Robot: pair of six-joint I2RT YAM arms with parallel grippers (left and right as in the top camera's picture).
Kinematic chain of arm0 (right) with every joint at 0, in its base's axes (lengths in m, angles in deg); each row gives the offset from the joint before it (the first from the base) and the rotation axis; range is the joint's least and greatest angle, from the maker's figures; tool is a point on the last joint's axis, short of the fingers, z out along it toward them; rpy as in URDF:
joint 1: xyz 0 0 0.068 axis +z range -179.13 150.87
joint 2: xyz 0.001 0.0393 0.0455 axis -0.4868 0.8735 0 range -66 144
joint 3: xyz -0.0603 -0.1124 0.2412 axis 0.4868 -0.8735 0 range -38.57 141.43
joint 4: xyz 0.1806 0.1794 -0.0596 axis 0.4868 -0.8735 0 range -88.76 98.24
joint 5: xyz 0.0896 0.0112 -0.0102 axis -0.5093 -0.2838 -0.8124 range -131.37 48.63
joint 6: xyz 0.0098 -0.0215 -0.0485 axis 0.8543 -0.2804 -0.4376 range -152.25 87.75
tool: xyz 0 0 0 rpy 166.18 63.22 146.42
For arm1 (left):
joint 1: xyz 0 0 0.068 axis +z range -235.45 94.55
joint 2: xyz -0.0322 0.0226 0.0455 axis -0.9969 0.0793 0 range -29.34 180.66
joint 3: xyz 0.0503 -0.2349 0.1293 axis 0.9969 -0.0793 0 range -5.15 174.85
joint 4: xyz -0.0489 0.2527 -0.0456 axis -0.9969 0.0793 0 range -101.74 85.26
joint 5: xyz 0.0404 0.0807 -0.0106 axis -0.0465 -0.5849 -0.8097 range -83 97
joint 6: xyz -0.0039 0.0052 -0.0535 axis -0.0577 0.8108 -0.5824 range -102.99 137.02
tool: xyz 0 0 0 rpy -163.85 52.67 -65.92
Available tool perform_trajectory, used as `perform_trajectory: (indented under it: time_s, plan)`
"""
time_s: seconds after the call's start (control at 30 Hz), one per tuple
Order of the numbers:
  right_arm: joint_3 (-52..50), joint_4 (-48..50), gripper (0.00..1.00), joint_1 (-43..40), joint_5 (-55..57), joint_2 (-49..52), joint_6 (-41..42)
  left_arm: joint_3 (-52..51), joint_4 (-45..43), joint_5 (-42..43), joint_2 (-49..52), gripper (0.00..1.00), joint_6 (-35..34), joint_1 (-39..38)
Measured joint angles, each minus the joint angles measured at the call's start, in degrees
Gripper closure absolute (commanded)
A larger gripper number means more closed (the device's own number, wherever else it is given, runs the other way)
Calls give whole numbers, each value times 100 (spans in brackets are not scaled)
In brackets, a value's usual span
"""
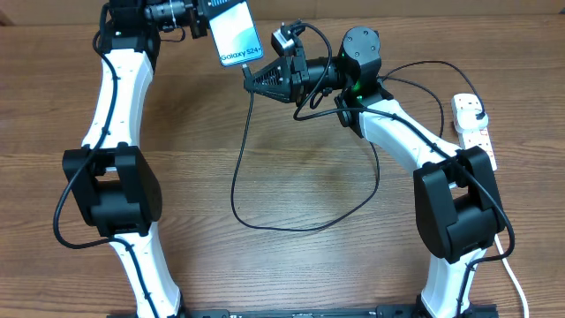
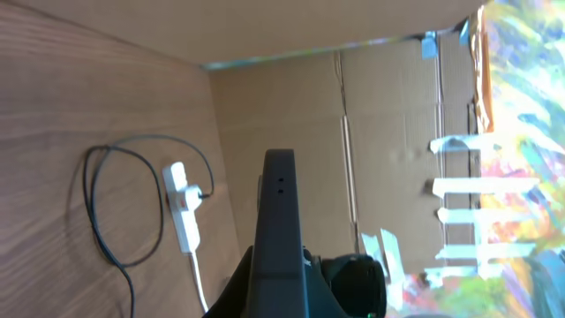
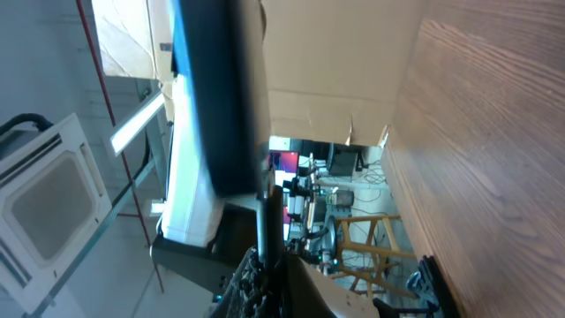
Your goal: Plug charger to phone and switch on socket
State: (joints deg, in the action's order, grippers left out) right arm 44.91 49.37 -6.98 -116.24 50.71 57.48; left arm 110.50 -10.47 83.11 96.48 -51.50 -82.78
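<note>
Pinching the phone (image 1: 235, 35) at its upper end, the left gripper (image 1: 201, 21) holds it off the table (image 1: 291, 159), screen facing up. Just below the phone, the right gripper (image 1: 256, 78) is clamped on the charger (image 1: 234, 187) tip, with the cable looping down beneath. The socket (image 1: 472, 124) lies well right of the phone, the cable's far end reaching it

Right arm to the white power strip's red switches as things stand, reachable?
Probably not yet: the right hand is shut on the thin black charger cable at the blue-screened phone. The white power strip lies close beside that arm.
</note>
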Motion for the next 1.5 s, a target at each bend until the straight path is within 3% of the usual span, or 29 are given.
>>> perform_trajectory:
  time_s: [1.5]
  plan:
    - [0,-232,96,0,192,0,-560,0,0,-114,0,96,7,-57]
